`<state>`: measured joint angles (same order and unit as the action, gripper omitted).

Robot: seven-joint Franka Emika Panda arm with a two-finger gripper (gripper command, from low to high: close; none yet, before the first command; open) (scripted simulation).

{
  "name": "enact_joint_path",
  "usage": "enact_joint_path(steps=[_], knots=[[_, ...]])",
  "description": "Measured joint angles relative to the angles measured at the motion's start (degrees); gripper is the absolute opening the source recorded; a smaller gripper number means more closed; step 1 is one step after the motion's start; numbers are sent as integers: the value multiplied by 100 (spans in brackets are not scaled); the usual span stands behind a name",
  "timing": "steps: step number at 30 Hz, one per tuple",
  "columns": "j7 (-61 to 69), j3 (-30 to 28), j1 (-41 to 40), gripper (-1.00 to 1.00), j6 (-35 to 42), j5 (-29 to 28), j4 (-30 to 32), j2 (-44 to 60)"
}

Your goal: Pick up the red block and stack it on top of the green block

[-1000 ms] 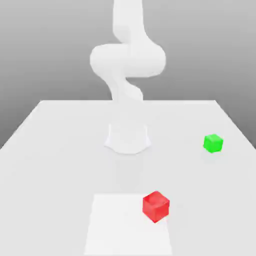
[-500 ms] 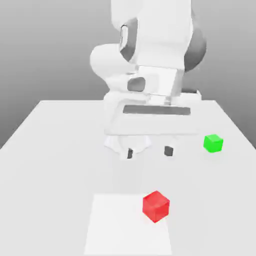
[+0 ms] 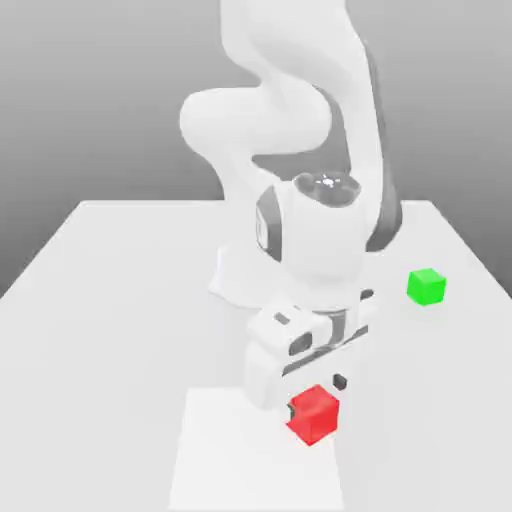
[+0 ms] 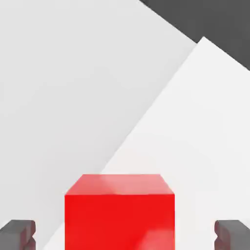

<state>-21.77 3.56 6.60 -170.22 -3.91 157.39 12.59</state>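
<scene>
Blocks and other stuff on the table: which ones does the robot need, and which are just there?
Needed:
- red block
- green block
- tool, open around the red block

Just there:
- table
- lighter square patch under the red block

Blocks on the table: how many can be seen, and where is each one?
2. The red block lies on the lighter square patch near the front edge, just below the open gripper. The green block stands alone toward the exterior view's right. The arm may hide others.

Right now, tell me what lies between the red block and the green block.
Bare table. In the exterior view nothing sits between the red block and the green block; the arm stands beside that stretch.
</scene>
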Motion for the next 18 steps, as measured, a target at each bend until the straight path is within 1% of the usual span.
enact_joint_path(steps=[1,8,18], knots=[[-27,-54,43,-100,-104,-45,-8,126],[-51,-58,41,-100,-122,-74,-11,154],[244,189,-106,-100,845,334,140,-988]])
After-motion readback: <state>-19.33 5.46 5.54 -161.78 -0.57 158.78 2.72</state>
